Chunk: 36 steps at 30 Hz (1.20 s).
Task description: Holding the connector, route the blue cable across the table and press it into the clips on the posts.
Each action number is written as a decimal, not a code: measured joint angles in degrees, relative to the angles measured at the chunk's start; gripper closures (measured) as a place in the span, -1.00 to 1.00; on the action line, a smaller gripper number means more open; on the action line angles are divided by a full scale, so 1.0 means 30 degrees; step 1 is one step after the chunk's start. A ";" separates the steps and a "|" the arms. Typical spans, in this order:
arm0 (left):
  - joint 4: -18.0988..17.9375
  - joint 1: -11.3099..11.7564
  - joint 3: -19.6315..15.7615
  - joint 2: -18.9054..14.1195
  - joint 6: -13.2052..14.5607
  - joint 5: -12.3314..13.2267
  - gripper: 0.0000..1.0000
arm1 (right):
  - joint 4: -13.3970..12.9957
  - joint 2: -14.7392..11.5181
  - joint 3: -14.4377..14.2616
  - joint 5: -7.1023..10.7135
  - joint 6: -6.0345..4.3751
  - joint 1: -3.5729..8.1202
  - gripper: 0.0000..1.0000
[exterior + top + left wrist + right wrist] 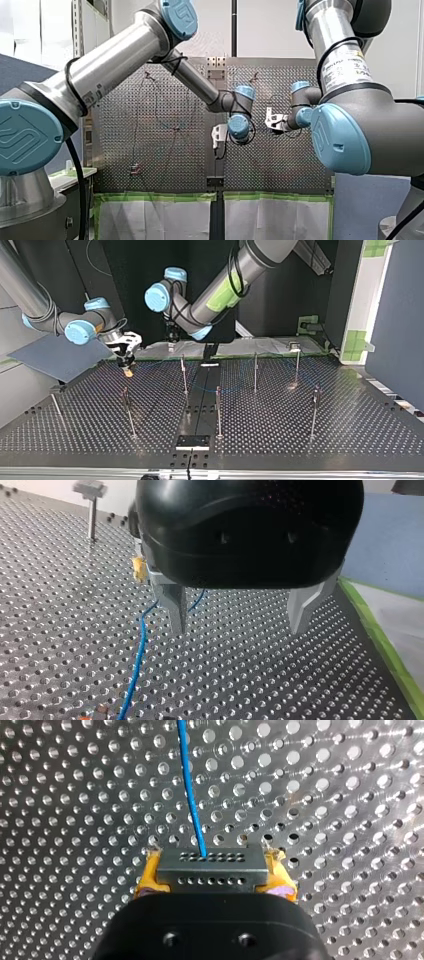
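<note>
Connector (210, 860) clamped, cable (191, 785) trailing
Right pincer (214, 874) grips the connector between yellow pads (147, 882), at the desk's (350, 795) ten o'clock in the top view; the blue cable runs off over the holes. Left pincer (239, 627) gapes empty. Cable looks thin, floppy: best steered by the rigid connector.

Perforated metal table (310, 440), holes in even rows, parted down the middle of the top view by a dark solid strip (200, 400). Standing upright on it (how fixed, too small to tell): slim posts (218, 412), spread over both halves, well apart. On the strip, near the closest edge, a small black plate (192, 441). Lying over the holes, a thin blue cable (140, 655), seen faintly among the middle posts. Along one edge, green tape (387, 645).
</note>
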<state>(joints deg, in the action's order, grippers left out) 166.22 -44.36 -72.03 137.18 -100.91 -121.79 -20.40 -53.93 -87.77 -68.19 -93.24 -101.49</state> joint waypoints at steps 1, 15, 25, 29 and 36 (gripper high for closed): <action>0.0054 -0.0010 0.0161 0.0073 -0.0016 -0.0064 -1.00 | 0.0001 -0.0001 0.0001 0.0073 -0.0003 0.0002 1.00; 0.0204 -0.0268 0.2387 0.0247 -0.0052 -0.1551 -1.00 | 0.0000 0.0000 -0.0006 0.0199 -0.0010 0.0028 1.00; 0.0244 0.0320 0.4038 0.1247 -0.0184 -0.1212 -1.00 | 0.0000 0.0000 -0.0008 0.0199 -0.0009 -0.0039 1.00; 0.0360 0.0429 0.4665 0.1535 -0.0271 -0.1024 -1.00 | 0.0000 -0.0002 -0.0009 0.0210 -0.0010 -0.0056 1.00; 0.0830 0.0397 0.5577 0.2019 -0.0482 -0.1036 -1.00 | 0.0000 0.0002 -0.0005 0.0227 -0.0009 -0.0001 1.00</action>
<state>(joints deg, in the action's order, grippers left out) 168.71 -43.17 -55.30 143.24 -102.36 -124.90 -20.40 -53.92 -87.79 -67.51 -93.27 -101.49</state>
